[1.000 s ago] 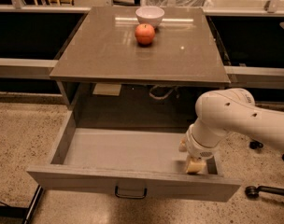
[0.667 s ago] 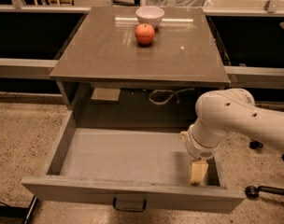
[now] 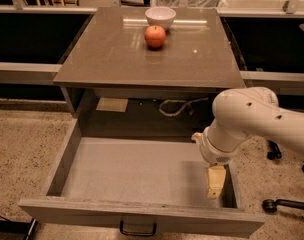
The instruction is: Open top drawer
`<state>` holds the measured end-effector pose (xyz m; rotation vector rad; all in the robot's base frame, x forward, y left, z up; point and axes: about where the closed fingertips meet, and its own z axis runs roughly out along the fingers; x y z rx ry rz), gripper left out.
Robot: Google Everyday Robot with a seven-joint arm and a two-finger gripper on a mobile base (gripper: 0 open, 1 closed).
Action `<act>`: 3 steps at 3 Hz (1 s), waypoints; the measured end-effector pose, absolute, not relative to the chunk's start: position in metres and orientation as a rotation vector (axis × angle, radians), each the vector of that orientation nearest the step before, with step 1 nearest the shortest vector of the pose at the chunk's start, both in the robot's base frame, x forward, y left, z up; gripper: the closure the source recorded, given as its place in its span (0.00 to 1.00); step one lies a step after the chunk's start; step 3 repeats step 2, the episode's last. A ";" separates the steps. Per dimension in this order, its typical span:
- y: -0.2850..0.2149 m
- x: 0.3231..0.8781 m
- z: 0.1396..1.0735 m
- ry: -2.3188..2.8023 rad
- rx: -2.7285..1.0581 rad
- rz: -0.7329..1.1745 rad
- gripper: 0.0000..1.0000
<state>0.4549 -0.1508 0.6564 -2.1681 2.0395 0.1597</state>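
Wide matte-grey top drawer (image 3: pixel 132 171) w/ small dark pull handle (image 3: pixel 137 228) stands far out under brown tabletop (image 3: pixel 117 59). Tan gripper (image 3: pixel 215 182) hangs inside drawer's front-right corner, pointing down; grip is open

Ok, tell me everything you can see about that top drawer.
The top drawer is matte grey and wide, pulled far out from under the tabletop, its plain grey interior showing. A small dark pull handle sits at the centre of its front. The gripper hangs inside its front right corner; contact cannot be told.
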 end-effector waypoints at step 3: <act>-0.155 0.465 0.743 1.939 -2.178 0.042 0.00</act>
